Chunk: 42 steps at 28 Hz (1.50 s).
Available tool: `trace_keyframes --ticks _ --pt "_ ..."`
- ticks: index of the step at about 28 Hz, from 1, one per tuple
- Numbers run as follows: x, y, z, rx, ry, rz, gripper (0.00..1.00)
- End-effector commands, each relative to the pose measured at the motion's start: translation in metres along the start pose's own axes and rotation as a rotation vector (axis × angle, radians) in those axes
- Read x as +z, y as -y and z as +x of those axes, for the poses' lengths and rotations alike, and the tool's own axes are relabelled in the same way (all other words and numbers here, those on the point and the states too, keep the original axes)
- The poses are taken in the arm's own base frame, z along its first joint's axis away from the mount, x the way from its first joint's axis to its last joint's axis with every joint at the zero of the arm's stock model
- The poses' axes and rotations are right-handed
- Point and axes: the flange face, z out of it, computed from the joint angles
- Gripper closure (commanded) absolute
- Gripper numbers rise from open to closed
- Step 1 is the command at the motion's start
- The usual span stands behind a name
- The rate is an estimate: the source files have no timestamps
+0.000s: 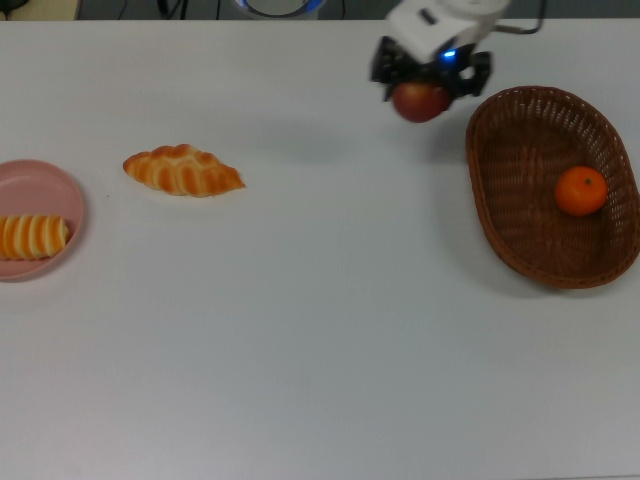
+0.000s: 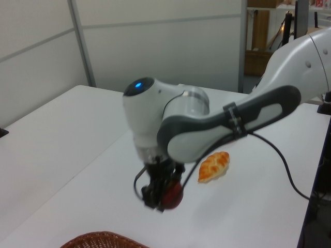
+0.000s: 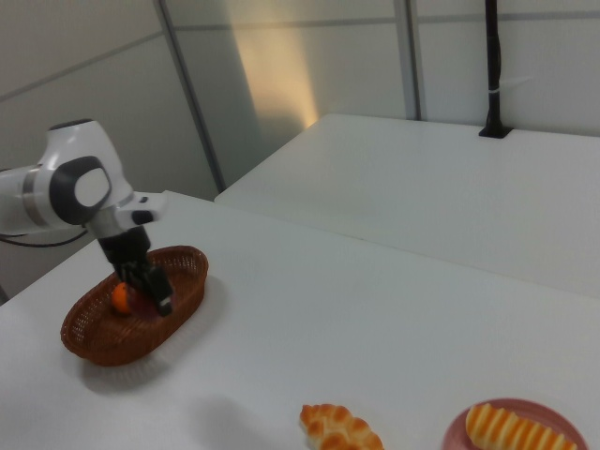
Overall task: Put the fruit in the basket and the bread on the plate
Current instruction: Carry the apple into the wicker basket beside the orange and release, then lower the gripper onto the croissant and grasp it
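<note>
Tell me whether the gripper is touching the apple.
Touching. In the left view the gripper is closed around the apple, holding it clear of the table; the top view shows the apple clamped beside the basket.
</note>
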Motion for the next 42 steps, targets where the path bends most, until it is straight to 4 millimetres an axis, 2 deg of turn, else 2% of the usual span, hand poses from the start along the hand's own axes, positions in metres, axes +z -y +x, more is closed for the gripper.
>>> trace_keyframes --ticks 1,4,9,10,11,12,14,17,24,29,30,32,34,37,39,40,42 --pt "0.019 0.058 0.001 -0.011 0.021 -0.035 1.0" --pt "0.038 0.088 0.004 -0.019 0.022 -0.057 1.0" --pt "0.055 0.121 0.006 -0.026 0.012 -0.078 1.0" --pt "0.057 0.123 0.007 -0.025 0.013 -0.08 0.97" --pt "0.059 0.125 0.007 -0.022 0.014 -0.082 0.88" --pt "0.062 0.127 0.007 -0.016 0.016 -0.084 0.72" --pt "0.061 0.134 0.009 0.009 0.004 -0.082 0.02" --pt "0.06 0.146 0.0 -0.008 -0.006 -0.088 0.0" --pt "0.044 0.158 -0.005 -0.02 -0.031 -0.07 0.0" --pt "0.036 0.156 -0.006 0.035 -0.034 -0.057 0.0" --pt "0.031 0.151 -0.003 0.054 -0.039 -0.051 0.0" --pt "0.007 0.134 0.003 0.09 -0.057 -0.021 0.0" --pt "-0.029 0.065 0.032 0.235 -0.039 0.05 0.0" --pt "-0.04 0.014 0.047 0.344 -0.032 0.07 0.0" --pt "-0.046 -0.022 0.058 0.476 -0.038 0.083 0.0" --pt "-0.052 -0.064 0.071 0.598 -0.042 0.092 0.0" --pt "-0.049 -0.101 0.081 0.662 -0.03 0.086 0.0"
